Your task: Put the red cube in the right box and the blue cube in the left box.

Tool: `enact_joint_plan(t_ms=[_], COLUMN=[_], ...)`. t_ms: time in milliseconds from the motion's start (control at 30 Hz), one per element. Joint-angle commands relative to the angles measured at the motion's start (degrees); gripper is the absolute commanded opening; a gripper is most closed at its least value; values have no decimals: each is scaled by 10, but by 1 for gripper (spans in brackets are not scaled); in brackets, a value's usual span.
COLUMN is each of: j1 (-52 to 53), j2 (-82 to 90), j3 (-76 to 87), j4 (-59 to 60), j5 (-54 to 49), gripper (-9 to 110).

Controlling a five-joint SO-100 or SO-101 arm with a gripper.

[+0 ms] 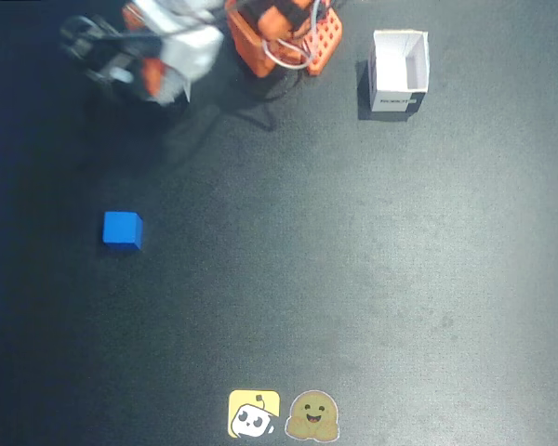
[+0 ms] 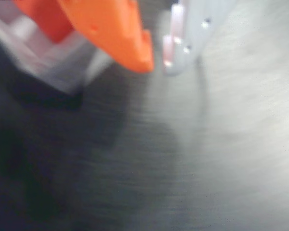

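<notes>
A: Fixed view first. Blue cube (image 1: 122, 230) sits alone on the dark table (image 1: 353, 279), left of centre in the frame. Red cube isn't visible here. One white box (image 1: 397, 71), open top, upper right. Arm (image 1: 167, 46) is blurred in the upper left corner, orange base (image 1: 284, 37) at top centre.

B: Second box?

A: Can't confirm it here, the arm covers that corner. Two stickers (image 1: 284, 415) at bottom centre, irrelevant.

B: Step?

A: My read: red cube is already boxed, so the blue cube is what's left. Next move calls for swinging the arm down-frame to the cube, claw wide, straddling it square before closing.

B: Cube versus claw?

A: Well apart. Cube lies below the arm's blurred end in that view, nothing touching it.

B: Wrist view?

A: Very blurry. Gripper (image 2: 156, 60) at the top: orange finger (image 2: 111, 29) and pale finger (image 2: 183, 38), the tips shut, nothing between them. A white box-like shape (image 2: 53, 67) upper left, partly behind the orange finger, possibly the other box; too smeared to say. Red cube in that white shape, otherwise only bare table.
</notes>
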Motion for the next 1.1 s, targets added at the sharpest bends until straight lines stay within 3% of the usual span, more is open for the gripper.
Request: enact_joint_plan(t_ms=[0, 200, 467, 867, 967, 1067], j1=[-84, -211, -301, -349, -345, -337], j2=[79, 134, 140, 151, 95, -69], j3=[8, 40, 49, 85, 62, -4], j4=[23, 24, 15, -17, -48, -102], j5=[11, 26, 4, -31, -59, -78], gripper=[0, 0, 0, 0, 0, 0])
